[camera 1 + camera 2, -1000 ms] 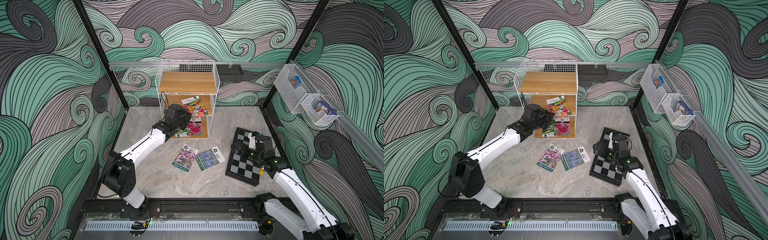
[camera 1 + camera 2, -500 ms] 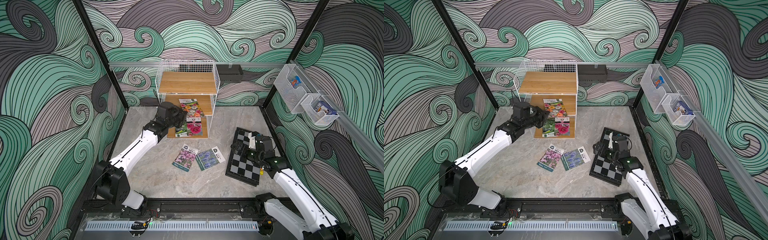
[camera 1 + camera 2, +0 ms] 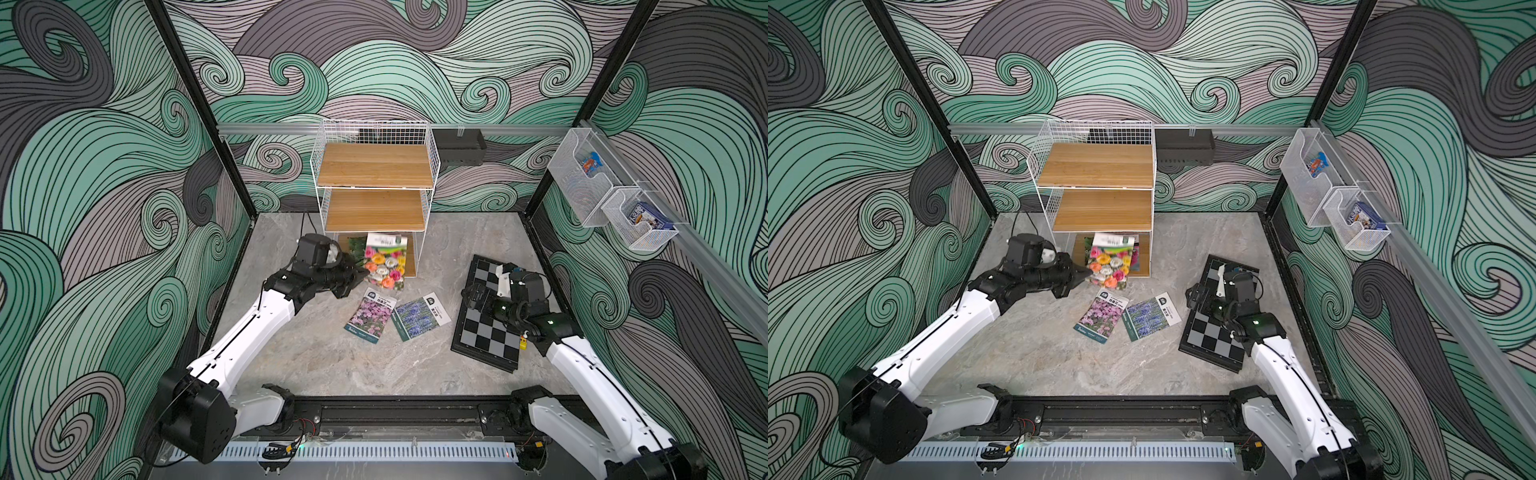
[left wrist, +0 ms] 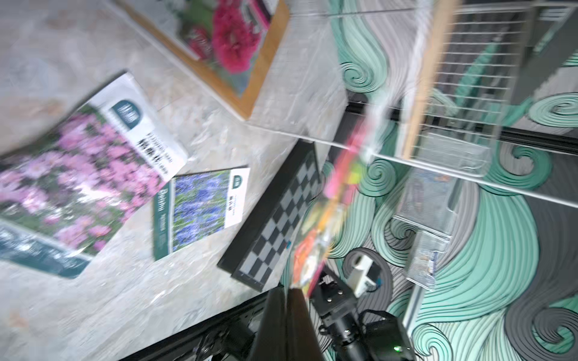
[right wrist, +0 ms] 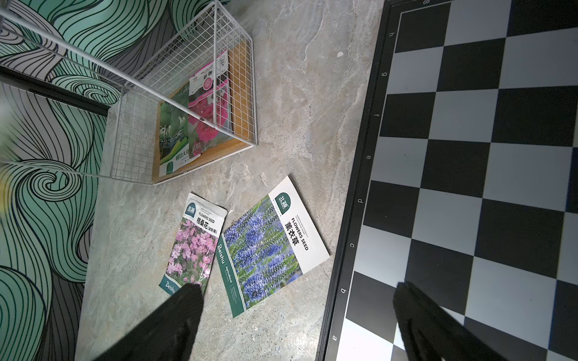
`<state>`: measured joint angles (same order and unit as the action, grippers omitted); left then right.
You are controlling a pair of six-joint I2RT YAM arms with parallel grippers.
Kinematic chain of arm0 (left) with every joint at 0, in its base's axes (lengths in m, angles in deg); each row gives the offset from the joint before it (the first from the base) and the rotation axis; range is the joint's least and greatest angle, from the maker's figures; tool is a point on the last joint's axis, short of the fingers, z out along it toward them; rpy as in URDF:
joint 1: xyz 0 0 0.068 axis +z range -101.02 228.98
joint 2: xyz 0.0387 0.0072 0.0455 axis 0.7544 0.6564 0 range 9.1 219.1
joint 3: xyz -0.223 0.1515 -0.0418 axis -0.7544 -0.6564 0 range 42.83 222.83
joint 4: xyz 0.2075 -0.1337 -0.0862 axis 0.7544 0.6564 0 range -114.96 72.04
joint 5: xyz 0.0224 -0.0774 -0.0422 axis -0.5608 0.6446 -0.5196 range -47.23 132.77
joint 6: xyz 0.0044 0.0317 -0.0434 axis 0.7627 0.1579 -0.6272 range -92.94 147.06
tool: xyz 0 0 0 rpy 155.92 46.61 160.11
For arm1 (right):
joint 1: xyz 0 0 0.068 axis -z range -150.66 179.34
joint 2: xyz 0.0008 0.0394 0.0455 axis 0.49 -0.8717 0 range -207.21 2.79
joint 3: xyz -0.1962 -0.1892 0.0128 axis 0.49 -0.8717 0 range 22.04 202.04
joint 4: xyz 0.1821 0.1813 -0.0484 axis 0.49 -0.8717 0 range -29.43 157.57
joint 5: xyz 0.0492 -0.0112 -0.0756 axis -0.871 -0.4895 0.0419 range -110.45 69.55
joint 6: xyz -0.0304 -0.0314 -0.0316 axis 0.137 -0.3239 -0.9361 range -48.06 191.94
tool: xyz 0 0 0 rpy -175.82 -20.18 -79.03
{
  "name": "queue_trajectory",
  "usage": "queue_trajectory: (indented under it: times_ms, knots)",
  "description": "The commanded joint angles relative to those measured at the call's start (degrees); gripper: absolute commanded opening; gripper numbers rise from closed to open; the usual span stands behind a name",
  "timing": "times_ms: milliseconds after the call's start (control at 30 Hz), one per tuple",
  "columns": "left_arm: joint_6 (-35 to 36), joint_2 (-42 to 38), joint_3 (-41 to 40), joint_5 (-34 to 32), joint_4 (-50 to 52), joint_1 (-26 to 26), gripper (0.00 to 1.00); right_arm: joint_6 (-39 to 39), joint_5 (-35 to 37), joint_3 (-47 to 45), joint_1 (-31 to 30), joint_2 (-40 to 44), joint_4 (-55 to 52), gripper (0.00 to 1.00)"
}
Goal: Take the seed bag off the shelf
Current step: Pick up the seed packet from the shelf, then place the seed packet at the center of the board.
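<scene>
Well in front of the shelf (image 3: pixel 374 210), the right gripper (image 3: pixel 473 296) is hanging wide open over the chessboard (image 3: pixel 486 332). Closer to the shelf, the left gripper (image 3: pixel 361 276) is clamping the seed bag (image 3: pixel 384 266) by its side edge. The bag's long axis is pointing into the shelf's bottom opening, and two seed bags are lying on the counter in front of the shelf.

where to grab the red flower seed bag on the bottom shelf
Likely pinch the red flower seed bag by its front edge, coming in low through the open front of the shelf: it lies flat on the board, and wire grid walls the sides.
</scene>
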<state>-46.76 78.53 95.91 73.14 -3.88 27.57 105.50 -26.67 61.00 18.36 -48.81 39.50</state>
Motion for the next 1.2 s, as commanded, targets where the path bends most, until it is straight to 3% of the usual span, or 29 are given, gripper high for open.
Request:
queue_trajectory:
  times_ms: [0, 167, 567, 733, 1167]
  knots:
    - [3.2, -0.9, -6.5, 5.9, 1.5, 0.8, 0.0, -0.6, -0.6, -0.2, -0.2, 0.1, 0.1, 0.99]
    - [7.5, -4.2, -11.4, 4.8, 4.7, 2.7, 0.0, -0.7, -0.9, -0.8, -0.3, 0.7, 0.0, 0.99]
    - [16.7, -14.8, -11.7, 2.8, 15.6, 16.0, 0.0, -0.8, -1.3, -1.2, -0.2, 0.2, 0.2, 0.99]
    - [20.6, -11.0, -12.1, 6.5, 17.5, 21.4, 0.0, -0.8, -1.8, -1.4, -0.2, -0.4, 0.7, 0.99]
    - [37.7, 7.6, 0.2, 4.0, 25.5, 28.4, 0.0, -2.6, -3.1, -2.8, -0.2, 0.2, 0.5, 0.99]
